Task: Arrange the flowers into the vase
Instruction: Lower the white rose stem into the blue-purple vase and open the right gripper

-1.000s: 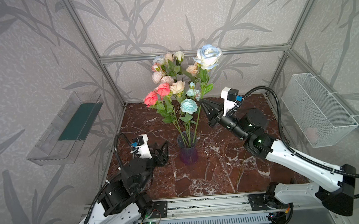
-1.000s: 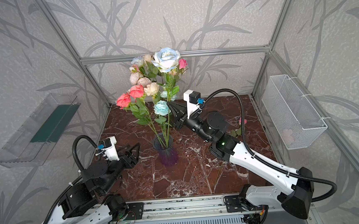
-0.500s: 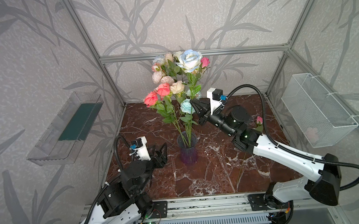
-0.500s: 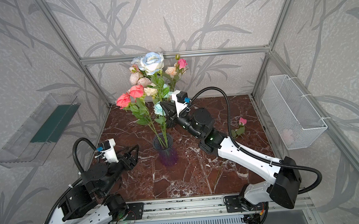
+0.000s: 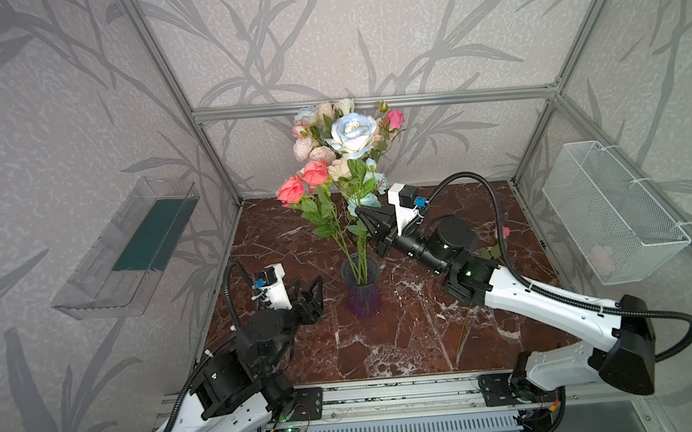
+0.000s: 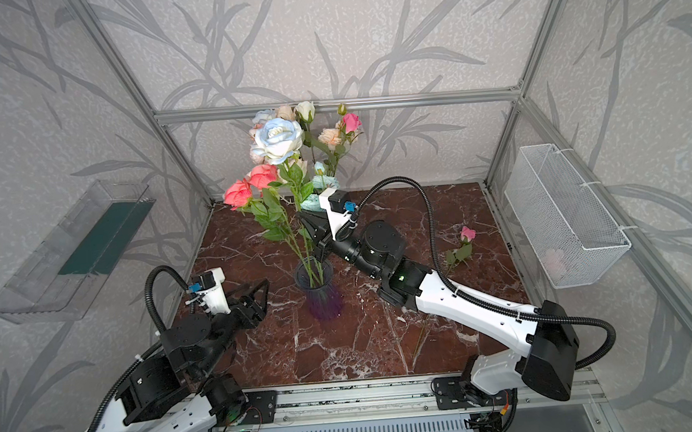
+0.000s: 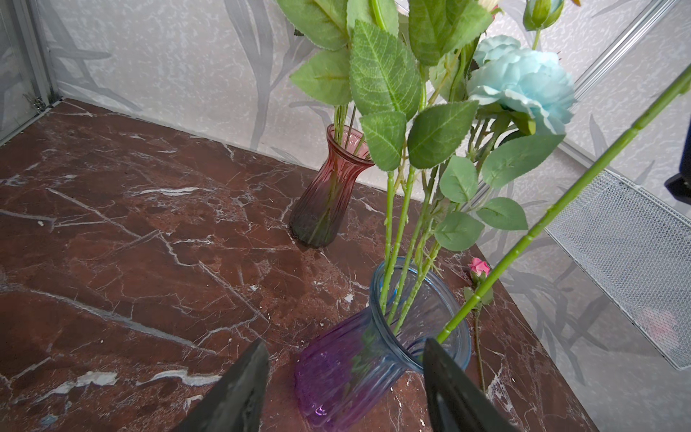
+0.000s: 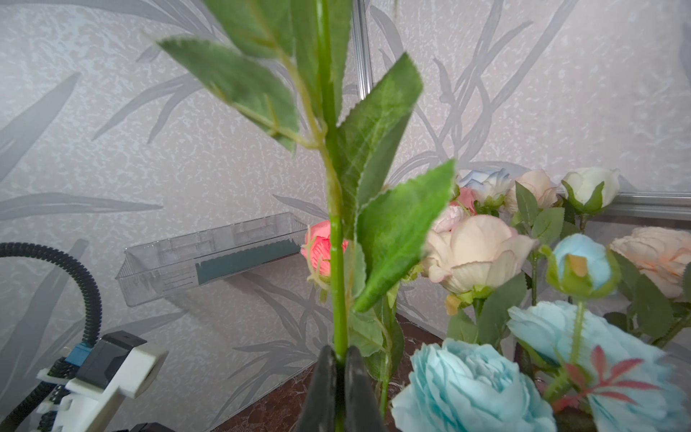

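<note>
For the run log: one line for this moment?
right gripper: fingers shut on blue-white rose stem, end at purple vase mouth | left gripper: fingers open, beside vase | pink rosebud: on table

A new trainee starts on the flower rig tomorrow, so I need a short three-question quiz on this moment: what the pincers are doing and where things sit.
1. True or false: the right pincer is shut on a green stem.
2. Fill in the blank: the left pincer stands ____ near the purple vase.
3. The loose pink rosebud lies: A) in the clear wall tray; B) on the marble tabletop; C) in the left pincer.

Key: 1 true; 2 open; 3 B.
</note>
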`<act>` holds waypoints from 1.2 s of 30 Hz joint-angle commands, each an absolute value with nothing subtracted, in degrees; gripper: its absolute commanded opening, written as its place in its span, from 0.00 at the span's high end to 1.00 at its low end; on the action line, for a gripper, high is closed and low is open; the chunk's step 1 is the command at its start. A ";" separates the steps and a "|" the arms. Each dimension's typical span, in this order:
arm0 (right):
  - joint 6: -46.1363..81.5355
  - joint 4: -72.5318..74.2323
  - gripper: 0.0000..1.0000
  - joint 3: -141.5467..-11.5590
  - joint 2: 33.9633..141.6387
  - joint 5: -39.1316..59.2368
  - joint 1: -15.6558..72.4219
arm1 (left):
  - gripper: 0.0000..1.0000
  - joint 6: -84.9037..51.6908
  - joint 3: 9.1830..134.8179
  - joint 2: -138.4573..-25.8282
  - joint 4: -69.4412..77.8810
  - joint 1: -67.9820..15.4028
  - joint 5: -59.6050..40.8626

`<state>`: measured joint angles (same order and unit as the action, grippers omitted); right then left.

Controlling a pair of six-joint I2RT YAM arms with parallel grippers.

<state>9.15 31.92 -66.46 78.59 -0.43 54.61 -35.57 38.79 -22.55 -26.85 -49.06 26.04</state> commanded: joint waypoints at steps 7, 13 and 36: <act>11.90 38.44 1.00 -62.15 82.25 -4.71 56.25 | 0.33 -35.96 38.51 -22.85 -26.30 -48.87 27.55; 13.53 39.55 1.00 -58.69 82.57 -7.46 56.80 | 0.33 -36.04 38.41 -23.63 -25.76 -48.87 27.16; 11.28 26.25 0.57 -52.14 67.90 -14.31 61.94 | 0.32 -34.37 38.27 -28.71 -22.77 -48.85 25.92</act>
<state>12.19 29.30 -52.56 71.79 -11.64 61.47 -34.65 38.72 -28.05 -24.18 -49.06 25.61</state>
